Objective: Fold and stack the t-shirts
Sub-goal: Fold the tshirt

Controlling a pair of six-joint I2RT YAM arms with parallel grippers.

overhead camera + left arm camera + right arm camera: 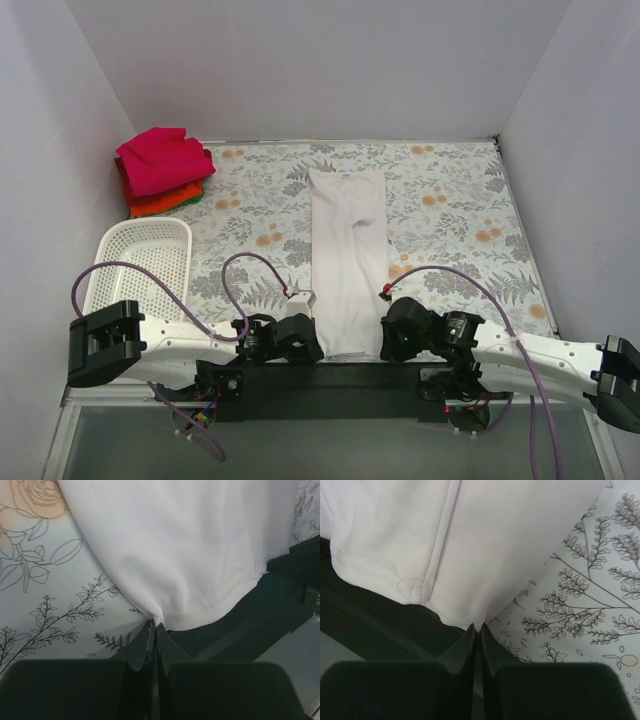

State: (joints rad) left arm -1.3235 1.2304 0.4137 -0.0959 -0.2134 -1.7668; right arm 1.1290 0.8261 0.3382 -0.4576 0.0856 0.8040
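Note:
The white t-shirt (348, 262) lies as a long narrow strip down the middle of the floral table, collar end far, hem at the near edge. My left gripper (312, 343) is shut on the hem's left corner; the left wrist view shows the white cloth (190, 555) pinched at the gripper tip (155, 625). My right gripper (385, 345) is shut on the hem's right corner; the right wrist view shows the cloth (470, 545) pinched at the gripper tip (479, 627). A folded stack with the magenta-pink shirt (160, 158) on top, red-orange (158, 203) and a green edge below, sits at the far left.
A white plastic mesh basket (140, 262) stands at the left, near the stack. The black base bar (330, 378) runs along the table's near edge under the hem. Grey walls enclose the left, far and right sides.

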